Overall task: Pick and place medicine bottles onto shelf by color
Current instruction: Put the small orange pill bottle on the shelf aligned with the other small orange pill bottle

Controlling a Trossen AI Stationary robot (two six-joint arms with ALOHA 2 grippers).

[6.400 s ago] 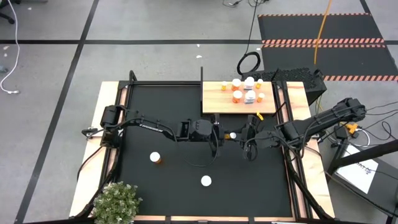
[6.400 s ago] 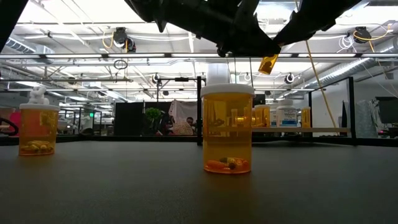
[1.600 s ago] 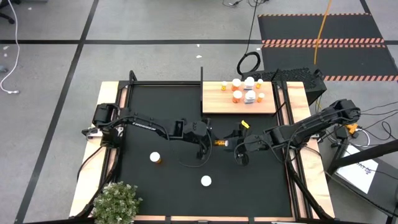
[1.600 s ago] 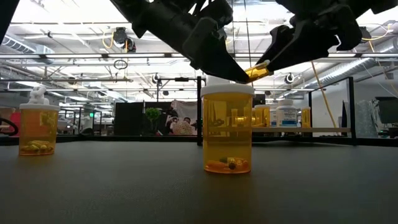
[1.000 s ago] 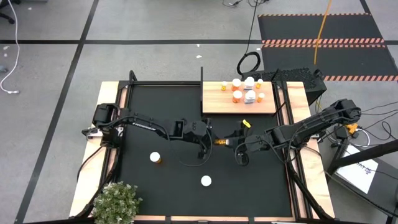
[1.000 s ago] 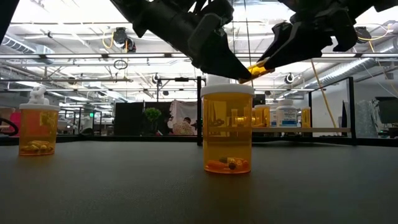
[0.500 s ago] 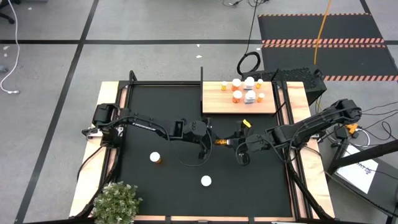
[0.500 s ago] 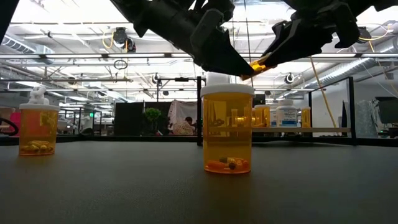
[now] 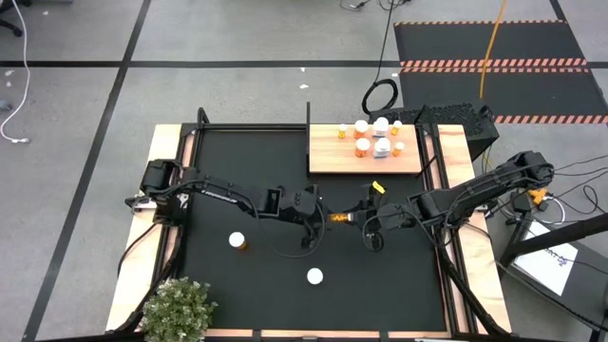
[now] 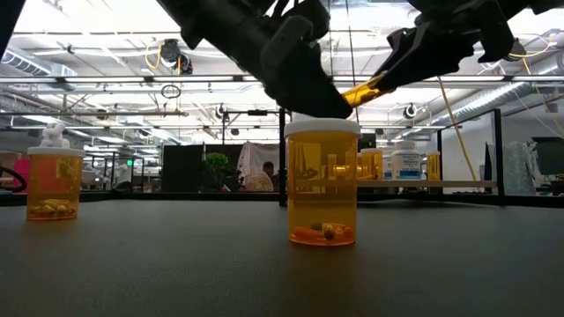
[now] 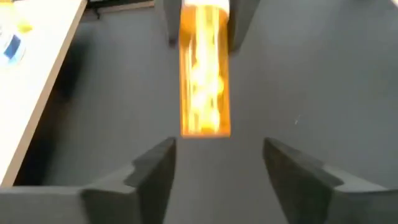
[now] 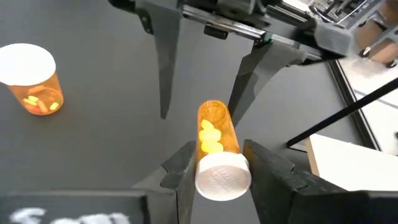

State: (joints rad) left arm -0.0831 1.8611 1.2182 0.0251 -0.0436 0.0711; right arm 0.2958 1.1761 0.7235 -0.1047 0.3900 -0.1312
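Gripping an orange bottle [image 12: 216, 148] mid-air, right jaws clamped, left jaws spread apart

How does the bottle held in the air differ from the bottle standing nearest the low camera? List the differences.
The held bottle lies sideways above the mat, clamped at its cap end in the right gripper; the near bottle stands upright on the mat, untouched. The held bottle's bottom end points between the left gripper's spread fingers; nothing approaches the near one. Both are orange with white caps and hold pills.

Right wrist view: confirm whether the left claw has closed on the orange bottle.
No. The left claw stands open around the orange bottle, whose white-capped end the right claw is gripping.
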